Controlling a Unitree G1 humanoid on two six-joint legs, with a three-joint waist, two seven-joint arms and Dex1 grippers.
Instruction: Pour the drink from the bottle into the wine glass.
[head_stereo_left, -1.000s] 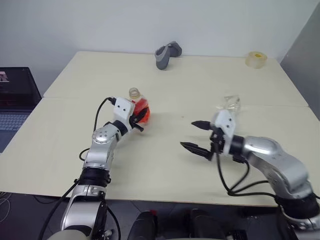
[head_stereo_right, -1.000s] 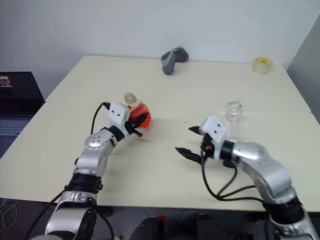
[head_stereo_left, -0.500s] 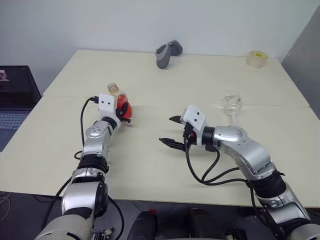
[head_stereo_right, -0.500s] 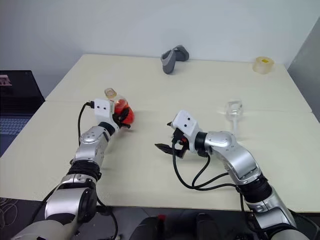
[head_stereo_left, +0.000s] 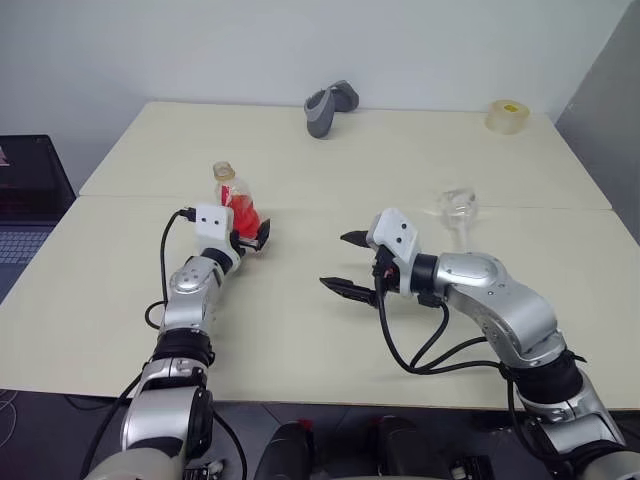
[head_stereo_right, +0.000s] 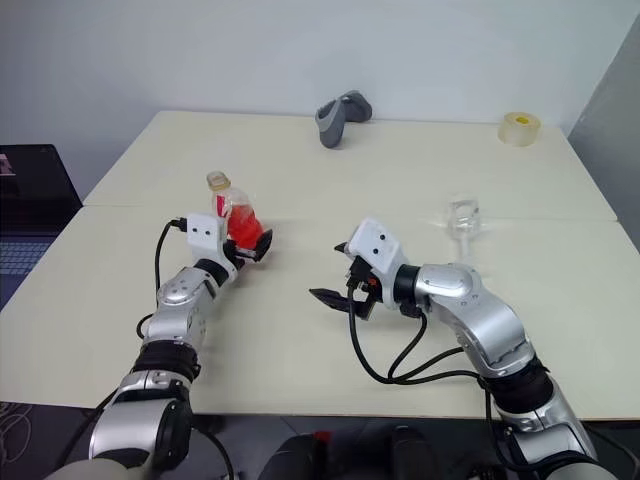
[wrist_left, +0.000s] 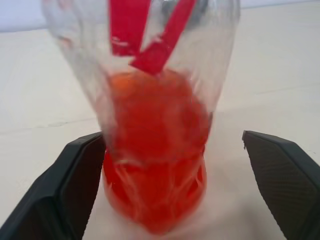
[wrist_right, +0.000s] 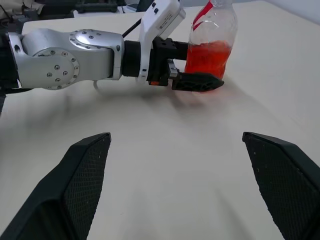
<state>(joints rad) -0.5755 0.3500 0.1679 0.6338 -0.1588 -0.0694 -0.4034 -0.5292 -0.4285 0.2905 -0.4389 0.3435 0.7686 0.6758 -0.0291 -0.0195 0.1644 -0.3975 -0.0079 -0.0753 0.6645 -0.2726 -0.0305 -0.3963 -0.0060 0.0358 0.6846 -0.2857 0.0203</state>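
Bottle upright between spread left fingers; right gripper free, wine glass off to its far side.

Left gripper (head_stereo_left: 250, 236) fingers apart, the bottle (head_stereo_left: 236, 204) standing on the table (head_stereo_left: 300, 330) between them, one finger touching its base, other clear. The drink (wrist_left: 155, 150) fills the rounded lower part, neck section clear, no cap visible. Right gripper (head_stereo_left: 345, 265) fingers wide apart, holding nothing, pointing toward bottle. The wine glass (head_stereo_left: 457, 210) stands beyond and right of right gripper, well apart, looks empty.
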